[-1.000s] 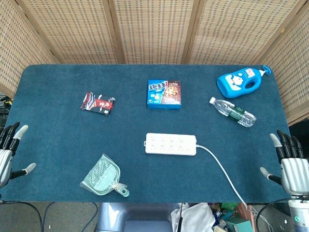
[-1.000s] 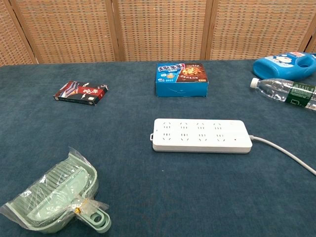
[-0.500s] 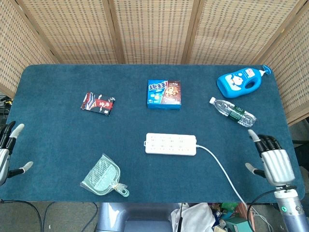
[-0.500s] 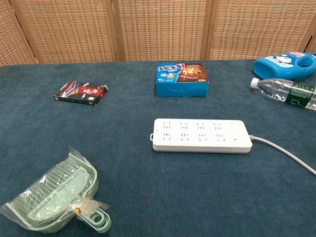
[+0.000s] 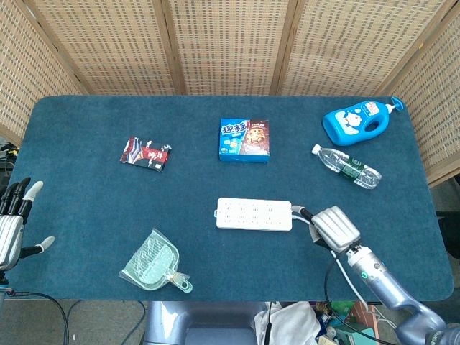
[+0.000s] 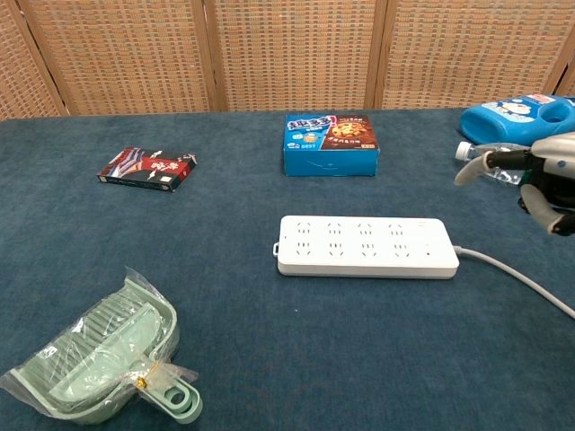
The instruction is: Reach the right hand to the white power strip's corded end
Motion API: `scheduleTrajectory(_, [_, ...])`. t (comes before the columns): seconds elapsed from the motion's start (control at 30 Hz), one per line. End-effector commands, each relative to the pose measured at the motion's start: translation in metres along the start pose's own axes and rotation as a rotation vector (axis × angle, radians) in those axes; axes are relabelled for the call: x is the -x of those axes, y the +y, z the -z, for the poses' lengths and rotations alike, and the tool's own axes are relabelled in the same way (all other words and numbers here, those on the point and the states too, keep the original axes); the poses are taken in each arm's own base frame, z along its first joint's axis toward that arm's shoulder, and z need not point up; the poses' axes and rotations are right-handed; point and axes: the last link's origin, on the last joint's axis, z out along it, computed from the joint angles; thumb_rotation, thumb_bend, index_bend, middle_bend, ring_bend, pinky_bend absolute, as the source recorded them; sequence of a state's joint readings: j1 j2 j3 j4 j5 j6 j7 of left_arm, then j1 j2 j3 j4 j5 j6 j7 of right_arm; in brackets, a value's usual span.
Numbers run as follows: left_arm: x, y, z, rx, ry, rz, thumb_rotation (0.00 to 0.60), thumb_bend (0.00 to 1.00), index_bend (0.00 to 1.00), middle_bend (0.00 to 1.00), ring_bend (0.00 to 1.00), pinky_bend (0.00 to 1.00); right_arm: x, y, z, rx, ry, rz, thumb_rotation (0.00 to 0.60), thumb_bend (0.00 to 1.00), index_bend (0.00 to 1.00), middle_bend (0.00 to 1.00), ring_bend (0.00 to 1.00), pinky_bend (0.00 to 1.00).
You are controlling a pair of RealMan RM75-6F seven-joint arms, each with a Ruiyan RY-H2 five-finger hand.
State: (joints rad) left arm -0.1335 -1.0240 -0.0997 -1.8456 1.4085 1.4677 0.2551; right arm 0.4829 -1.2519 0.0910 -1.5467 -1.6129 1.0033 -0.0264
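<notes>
Beside robot hand [image 5: 332, 226], power strip [image 5: 254, 214].

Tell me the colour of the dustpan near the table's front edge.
Pale green dustpan, in clear wrap; chest view shows it best.

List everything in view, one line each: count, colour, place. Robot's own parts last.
power strip: one, white, table centre, cord running off the near right edge
cookie box: one, blue and brown, behind the strip
small packet: one, red and black, far left
dustpan: one, pale green, in clear wrap, near left
water bottle: one, clear with green label, lying far right
pump bottle: one, blue, lying at far right corner
table: one, dark blue cover
left hand: at left table edge, fingers apart, empty
right hand: by the strip's corded end, empty
</notes>
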Motion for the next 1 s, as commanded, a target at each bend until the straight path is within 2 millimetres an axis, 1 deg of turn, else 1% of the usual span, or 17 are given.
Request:
scheduleTrajectory(0.03, [0.001, 0.0, -0.002, -0.004, -0.004, -0.003, 0.6, 0.0, 0.0, 0.0, 0.0, 0.0, 0.008, -0.006, -0.015, 0.003, -0.038, -0.008, 0.6, 0.88, 0.17, 0.88, 0.9, 1.0])
scheduleTrajectory(0.2, [0.003, 0.001, -0.004, -0.008, -0.009, -0.008, 0.6, 0.0, 0.0, 0.0, 0.0, 0.0, 0.017, -0.012, -0.03, 0.005, -0.077, -0.003, 0.6, 0.88, 0.18, 0.88, 0.9, 1.0])
scheduleTrajectory(0.37, [0.004, 0.002, -0.004, -0.01, -0.013, -0.012, 0.6, 0.0, 0.0, 0.0, 0.0, 0.0, 0.025, -0.015, -0.037, 0.013, -0.103, 0.009, 0.6, 0.88, 0.19, 0.88, 0.9, 1.0])
scheduleTrajectory(0.47, [0.004, 0.002, -0.004, -0.012, -0.013, -0.014, 0.6, 0.0, 0.0, 0.0, 0.0, 0.0, 0.033, -0.016, -0.042, 0.018, -0.13, 0.031, 0.6, 0.88, 0.19, 0.88, 0.9, 1.0])
scheduleTrajectory(0.53, [0.004, 0.001, -0.004, -0.019, -0.008, -0.017, 0.6, 0.0, 0.0, 0.0, 0.0, 0.0, 0.039, -0.019, -0.048, 0.027, -0.147, 0.032, 0.6, 0.88, 0.19, 0.88, 0.9, 1.0])
scheduleTrajectory(0.8, [0.005, 0.001, -0.004, -0.023, -0.008, -0.021, 0.6, 0.0, 0.0, 0.0, 0.0, 0.0, 0.042, -0.018, -0.052, 0.046, -0.162, 0.035, 0.6, 0.88, 0.19, 0.88, 0.9, 1.0])
scheduleTrajectory(1.0, [0.006, 0.001, -0.004, -0.026, -0.01, -0.021, 0.6, 0.0, 0.0, 0.0, 0.0, 0.0, 0.038, -0.016, -0.05, 0.055, -0.155, 0.026, 0.6, 0.88, 0.19, 0.88, 0.9, 1.0])
